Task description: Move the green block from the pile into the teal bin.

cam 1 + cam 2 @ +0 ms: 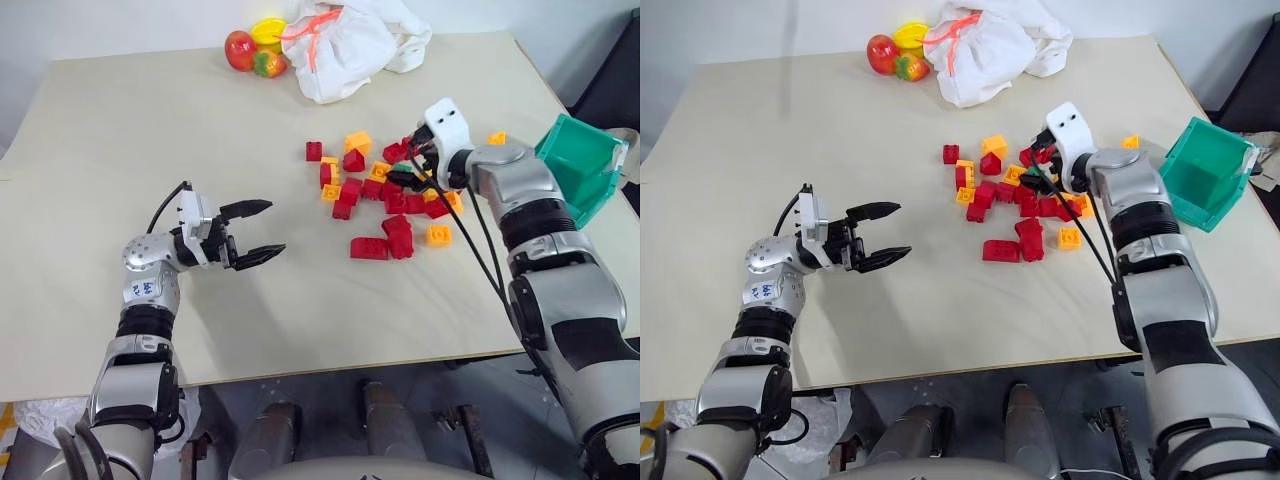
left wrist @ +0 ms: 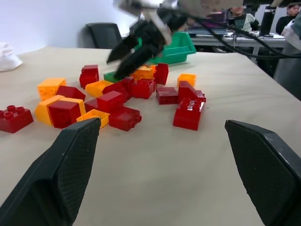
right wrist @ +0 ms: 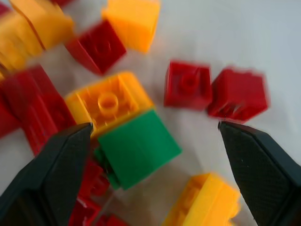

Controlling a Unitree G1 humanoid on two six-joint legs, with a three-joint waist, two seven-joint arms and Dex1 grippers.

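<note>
- The teal bin (image 1: 585, 165) sits at the table's right edge, right of the pile (image 1: 385, 195).
- The right gripper (image 3: 153, 155), jaws spread wide and empty, angles down over the pile; far nearer than the left gripper (image 1: 255, 232), also open.
- The green block (image 3: 137, 147) lies just ahead between its fingers, touching an orange brick (image 3: 109, 103).

No text, brand, number or sign can be read anywhere in these views. The left arm (image 1: 146, 290) carries a small blue mark on its silver wrist casing — too small to make out. The toy bricks of the pile (image 1: 385, 195), the teal bin (image 1: 580, 165) and the white bag (image 1: 345, 45) show no lettering.
</note>
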